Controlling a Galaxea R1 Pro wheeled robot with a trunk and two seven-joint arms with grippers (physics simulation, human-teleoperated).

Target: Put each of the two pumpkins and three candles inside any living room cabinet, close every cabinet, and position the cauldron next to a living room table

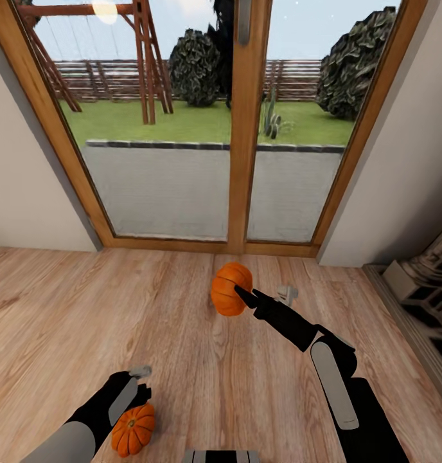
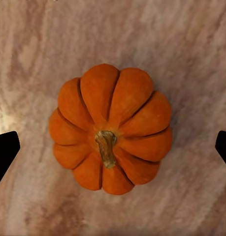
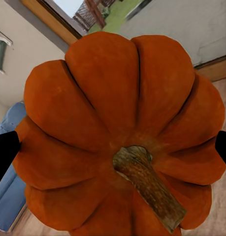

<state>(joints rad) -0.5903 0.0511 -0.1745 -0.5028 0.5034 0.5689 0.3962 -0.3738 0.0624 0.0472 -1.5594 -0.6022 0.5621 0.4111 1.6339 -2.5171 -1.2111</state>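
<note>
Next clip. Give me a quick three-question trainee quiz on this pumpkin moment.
1. True or false: the right gripper holds a pumpkin clear of the floor.
2. How many pumpkins does the head view show?
3. The left gripper, over the other pumpkin, is: A open, B shut on it, C shut beside it.
Key: 1 true; 2 two; 3 A.

One ribbed orange pumpkin (image 1: 230, 289) hangs raised, stem sideways; another pumpkin (image 1: 133, 429) rests upright on floor.

Right end effector (image 1: 243, 295) gripping pumpkin (image 1: 229, 289), second pumpkin (image 1: 133, 429) on floor (image 1: 182, 334)
</note>
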